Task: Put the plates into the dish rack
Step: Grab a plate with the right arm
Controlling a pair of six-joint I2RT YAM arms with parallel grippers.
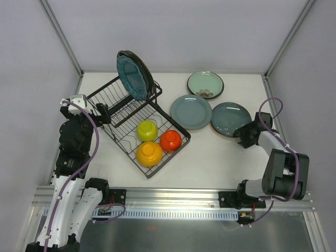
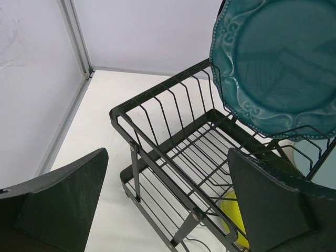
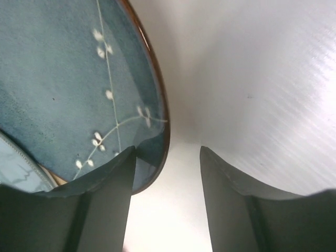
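Racked: Two plates stand on edge in the raised slots of the dish rack [image 1: 118, 102]. The scalloped teal plate [image 1: 131, 79] is in front and a dark plate [image 1: 146, 68] is close behind, with the wires propping them upright.

Waiting: A mint green plate [image 1: 205, 81], a grey-blue plate [image 1: 190, 111] and a dark patterned plate [image 1: 230, 118] lie flat on the desk [image 1: 210, 163], right of the rack. The last two meet at their rims.

Right pincer [image 3: 168, 149]: It sits low at the patterned plate's outer edge, jaws apart and gripping nothing. The rim crosses in front of one finger and bare desk shows in the gap. The pose looks set for an edge pinch.

Left pincer [image 2: 168, 152]: Spread wide and empty, it hovers at the rack's left corner with the top rail framed between its fingers. It is likely placed to steady the rack or receive a plate.

Lower basket: A yellow-green bowl [image 1: 147, 129], an orange bowl [image 1: 149, 153] and a red bowl [image 1: 170, 140] fill the tray, so only the slots are left for plates.

Progress: Two plates are loaded and three are not yet loaded.
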